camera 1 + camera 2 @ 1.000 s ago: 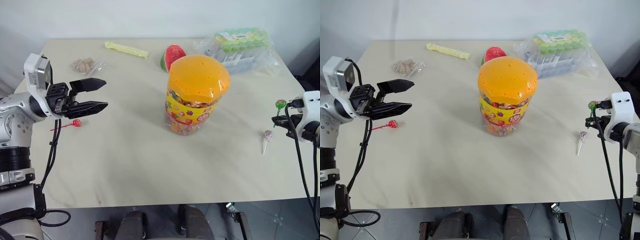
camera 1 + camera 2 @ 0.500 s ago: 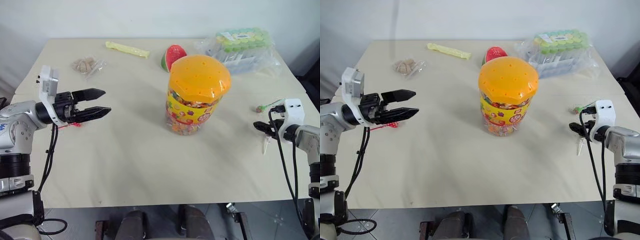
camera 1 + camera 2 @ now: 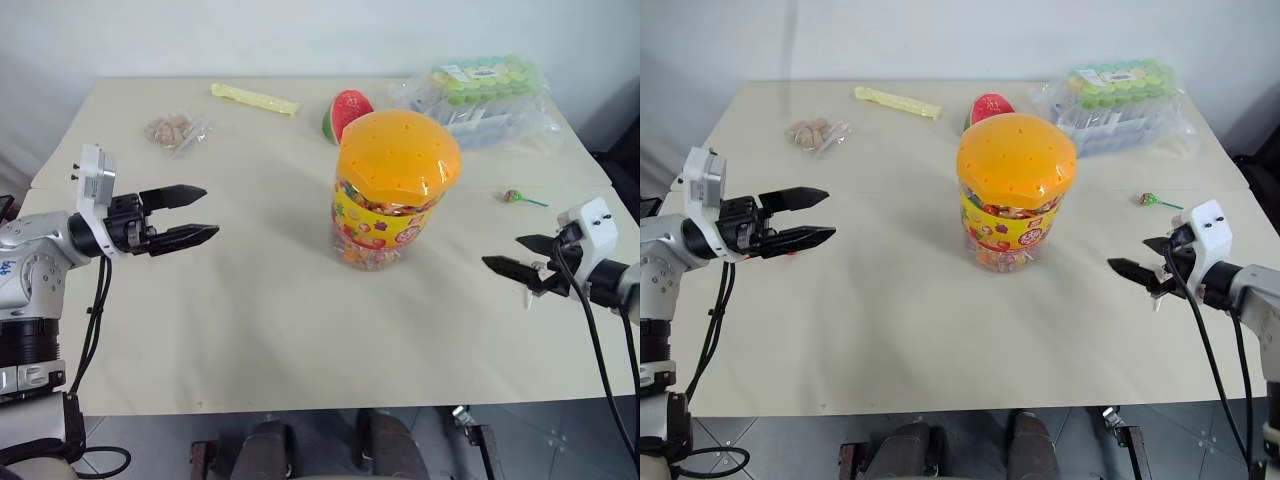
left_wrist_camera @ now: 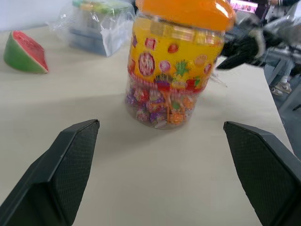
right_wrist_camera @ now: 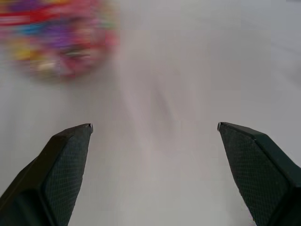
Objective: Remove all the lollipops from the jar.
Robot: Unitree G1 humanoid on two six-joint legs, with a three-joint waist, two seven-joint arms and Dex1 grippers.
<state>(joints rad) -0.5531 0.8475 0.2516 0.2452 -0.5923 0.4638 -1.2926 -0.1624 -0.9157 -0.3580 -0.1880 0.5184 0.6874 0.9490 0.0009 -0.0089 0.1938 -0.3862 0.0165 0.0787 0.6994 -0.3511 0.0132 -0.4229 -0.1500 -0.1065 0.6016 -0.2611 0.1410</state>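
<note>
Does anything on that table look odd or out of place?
A green lollipop lies loose on the table, to the right of the jar, whose orange lid is on. Nothing looks spilled or damaged.

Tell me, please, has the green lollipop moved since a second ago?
Yes. The green lollipop left the right gripper and now lies on the table, nearer the bottle pack.

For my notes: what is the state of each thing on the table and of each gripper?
jar: upright, orange lid on.
green lollipop: lying on the table.
left gripper: open, empty.
right gripper: open, empty.
watermelon toy: resting behind the jar.
</note>
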